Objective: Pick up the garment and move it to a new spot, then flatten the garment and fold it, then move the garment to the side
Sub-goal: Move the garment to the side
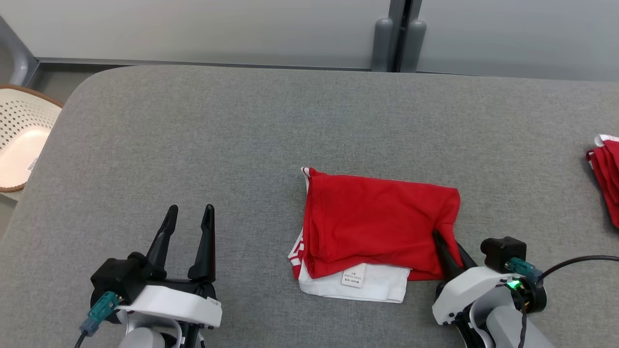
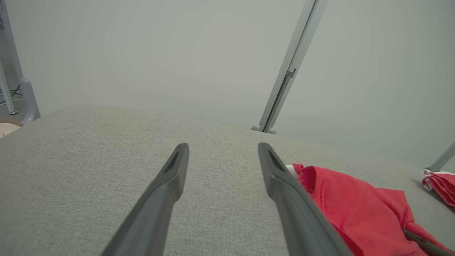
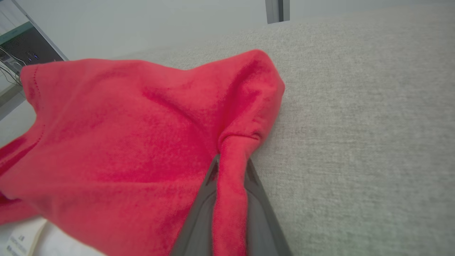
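The garment [image 1: 377,222] is a folded red and white piece with a white label, lying on the grey table [image 1: 242,145] a little right of centre. My right gripper [image 1: 447,241] is shut on the garment's near right edge; in the right wrist view a ridge of red cloth [image 3: 231,177] is pinched between the two dark fingers. My left gripper [image 1: 188,212] stands open over bare table to the garment's left, with nothing between its fingers [image 2: 167,185]. The garment [image 2: 355,209] also shows at the right of the left wrist view.
Another red and white cloth [image 1: 607,174] lies at the table's right edge. A perforated cream basket [image 1: 22,135] stands off the table's left side. Grey wall panels and a post [image 1: 399,43] run behind the far edge.
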### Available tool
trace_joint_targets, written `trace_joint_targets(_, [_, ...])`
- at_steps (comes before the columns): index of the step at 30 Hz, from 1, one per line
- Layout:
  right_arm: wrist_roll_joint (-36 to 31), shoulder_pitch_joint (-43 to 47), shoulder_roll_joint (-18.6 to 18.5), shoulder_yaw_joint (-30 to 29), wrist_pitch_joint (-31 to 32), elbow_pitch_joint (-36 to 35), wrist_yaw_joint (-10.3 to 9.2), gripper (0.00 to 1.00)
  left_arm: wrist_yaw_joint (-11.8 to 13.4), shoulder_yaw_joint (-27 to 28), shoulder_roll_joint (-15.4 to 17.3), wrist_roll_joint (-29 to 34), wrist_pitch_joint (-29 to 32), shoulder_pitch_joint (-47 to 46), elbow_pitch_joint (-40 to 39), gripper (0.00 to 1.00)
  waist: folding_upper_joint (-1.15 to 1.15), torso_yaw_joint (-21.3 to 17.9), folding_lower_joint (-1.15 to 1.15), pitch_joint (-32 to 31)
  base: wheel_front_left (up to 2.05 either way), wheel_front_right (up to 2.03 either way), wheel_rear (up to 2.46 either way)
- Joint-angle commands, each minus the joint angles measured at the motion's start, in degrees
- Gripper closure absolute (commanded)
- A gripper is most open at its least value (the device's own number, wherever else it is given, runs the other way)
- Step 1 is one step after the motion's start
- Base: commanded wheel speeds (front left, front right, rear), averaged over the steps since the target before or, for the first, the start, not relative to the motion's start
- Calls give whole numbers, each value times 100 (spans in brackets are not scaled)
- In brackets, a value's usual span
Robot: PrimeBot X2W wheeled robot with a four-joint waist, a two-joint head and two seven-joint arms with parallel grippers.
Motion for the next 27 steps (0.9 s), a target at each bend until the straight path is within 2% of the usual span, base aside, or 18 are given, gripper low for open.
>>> trace_joint_targets(1, [-27,-14,-53,36,-42,82,-3,100,-23,0,12,42,-5,-98,4,0,0,-48,0,-17,0,0,0])
trace_joint_targets(5, [-323,-236,-284,201,-188,45,-7,100,-37,-38,12,39,-5,-134,-24,0,0,-219,0,-46,0,0,0])
trace_joint_targets(9, [-910,-433,-592,485,-242,-166,-6,100,-58,-114,12,53,-5,-157,-132,0,0,-503,0,-56,0,0,0])
trace_joint_targets(13, [-1300,-728,-1015,738,-244,-524,-7,100,-84,-388,12,153,-5,-269,-226,0,0,-842,0,53,0,0,0])
trace_joint_targets(14, [-1372,-911,-1254,884,-244,-708,-7,100,-99,-495,18,178,-5,-373,-292,0,0,-1022,0,161,0,0,0])
trace_joint_targets(21, [-1321,-1988,-2241,1622,-158,-1014,-8,100,-125,-818,16,415,-5,-866,-516,0,0,-1678,0,767,0,0,0])
trace_joint_targets(22, [-1321,-1988,-2241,1622,-158,-1014,-8,100,-125,-818,16,415,-5,-866,-516,0,0,-1678,0,767,0,0,0])
trace_joint_targets(27, [-1066,-2697,-2802,1744,-64,-944,-8,100,-149,-963,18,635,-5,-1305,-637,0,0,-1999,0,1270,0,0,0])
